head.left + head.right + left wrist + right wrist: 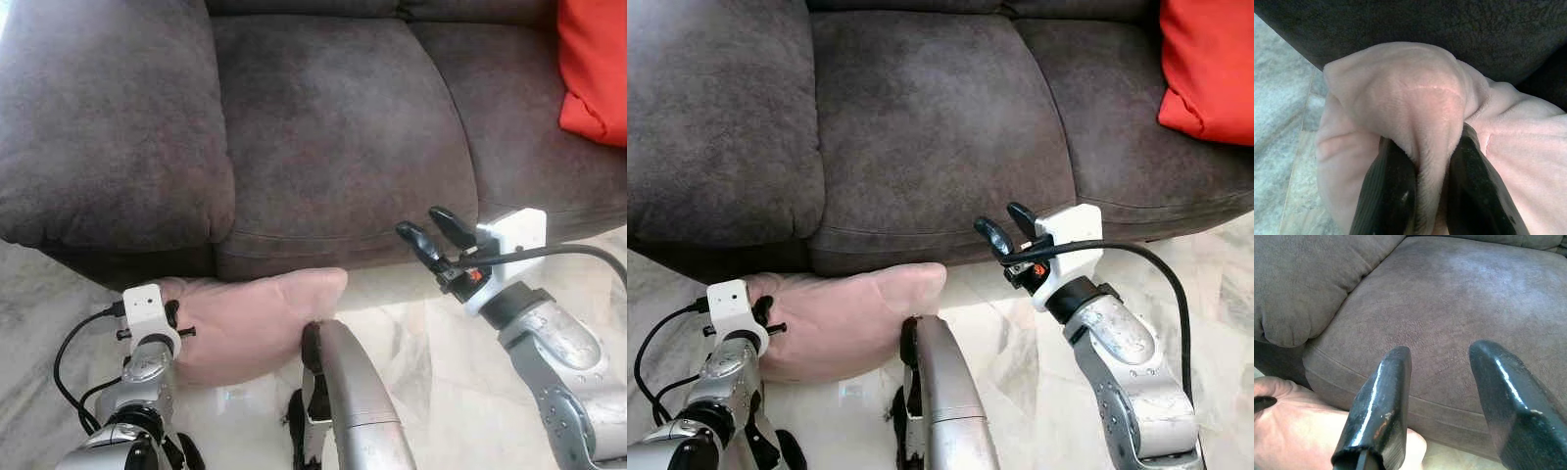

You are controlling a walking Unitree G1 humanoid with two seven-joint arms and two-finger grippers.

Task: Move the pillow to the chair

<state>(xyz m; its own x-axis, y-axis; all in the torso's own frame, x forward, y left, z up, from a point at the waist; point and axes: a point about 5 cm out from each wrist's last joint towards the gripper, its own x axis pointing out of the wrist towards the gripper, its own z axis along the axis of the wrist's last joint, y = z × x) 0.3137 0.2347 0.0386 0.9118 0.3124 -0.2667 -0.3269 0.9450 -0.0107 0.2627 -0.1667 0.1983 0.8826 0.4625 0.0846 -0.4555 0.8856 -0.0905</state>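
A pale pink pillow (257, 315) lies on the floor against the front of a dark brown couch (333, 127). My left gripper (1427, 142) is shut on a bunched fold at the pillow's left end, with plush fabric squeezed between both black fingers (1388, 186). My right gripper (421, 222) hovers open in front of the seat cushion's front edge, to the right of the pillow and a little above it. Nothing sits between its fingers (1383, 396). The pillow's right corner (1293, 431) shows below them.
A red cushion (596, 69) rests on the couch at the far right. The couch's wide left armrest (98, 117) bulges over the pillow. Pale marble floor (421, 343) spreads in front. A silver part of my body (348, 392) stands at bottom centre, touching the pillow's near edge.
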